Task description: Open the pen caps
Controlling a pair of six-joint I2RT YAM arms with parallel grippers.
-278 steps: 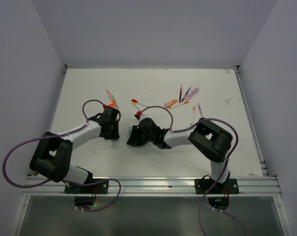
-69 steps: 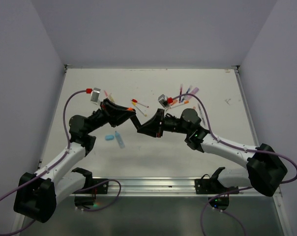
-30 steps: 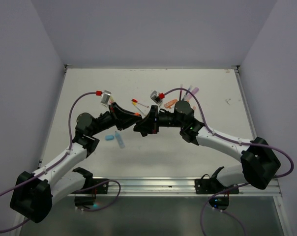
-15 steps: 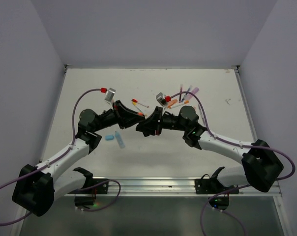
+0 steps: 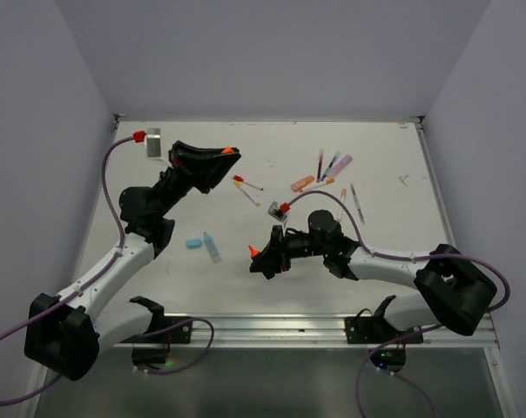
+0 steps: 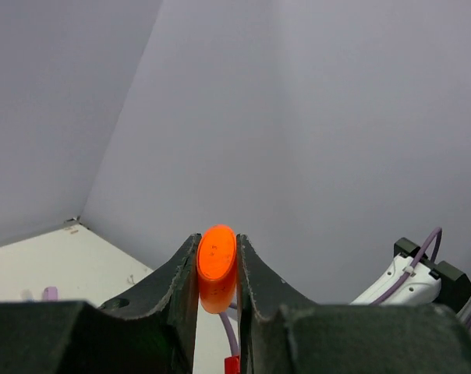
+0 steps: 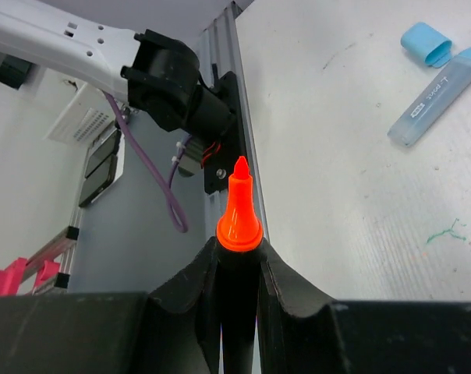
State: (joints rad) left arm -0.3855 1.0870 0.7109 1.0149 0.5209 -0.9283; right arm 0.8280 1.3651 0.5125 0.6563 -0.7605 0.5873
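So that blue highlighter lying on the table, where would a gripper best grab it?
Probably mid-barrel on the highlighter, coming straight down and pinching across its narrow width. It lies flat on the table, so only its long sides can be pinched, and both look clear; its cap lies apart near one end.

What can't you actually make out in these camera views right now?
- Barrel of the orange marker: right wrist view, hidden between the fingers of the right gripper; only the tip shows.
- The far pen cluster: top view, too small to tell which are still capped.
- The light blue highlighter: right wrist view, cut off by the right edge.
- The table: left wrist view, mostly out of frame, with the left gripper holding the orange cap tilted up.
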